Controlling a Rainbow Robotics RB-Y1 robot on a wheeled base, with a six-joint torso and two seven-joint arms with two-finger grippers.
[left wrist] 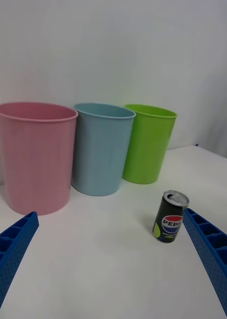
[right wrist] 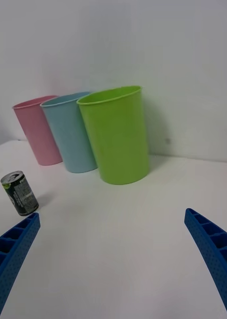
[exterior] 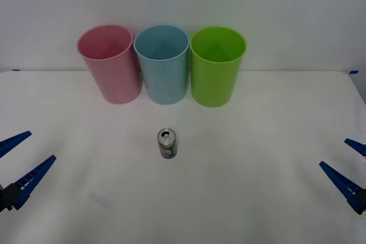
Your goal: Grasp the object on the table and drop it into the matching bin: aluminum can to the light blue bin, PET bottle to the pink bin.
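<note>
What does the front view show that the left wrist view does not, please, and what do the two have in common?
Front view alone: both pincers together, the left pincer and the right pincer, open at the table's near corners, the bins' insides from above, and the can's silver top.

Left wrist view alone: the Pepsi logo on the can's side and the bins' full height from the side.

Shared: the upright can standing apart from the pink bin, light blue bin and lime green cup, which stand in a row.
</note>
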